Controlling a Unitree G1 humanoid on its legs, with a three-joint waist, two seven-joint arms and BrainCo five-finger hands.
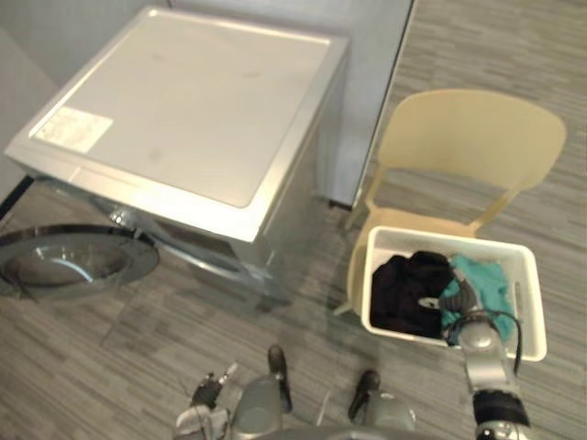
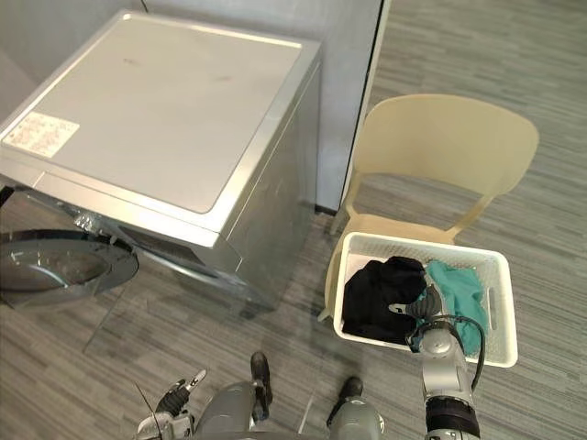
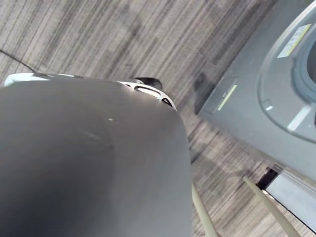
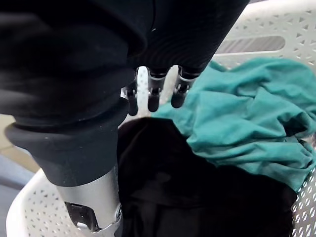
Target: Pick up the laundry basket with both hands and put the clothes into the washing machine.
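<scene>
One washing machine [image 1: 183,119] with one round door [image 1: 69,259], one cream chair [image 1: 468,137], one white laundry basket [image 1: 529,275], two pieces of clothing: one black garment [image 1: 408,293], one teal garment [image 1: 486,280].

Stereo overhead sharing basket [image 1: 404,243], wrist views close

Silver front-loading washing machine [image 1: 183,119] placed at left, round glass door [image 1: 64,259] swung open at its front-left. Cream plastic chair [image 1: 468,137] set right of machine. White perforated plastic laundry basket [image 1: 530,293] seated on chair; black garment [image 1: 404,293] left inside, teal garment [image 1: 486,280] right.
</scene>
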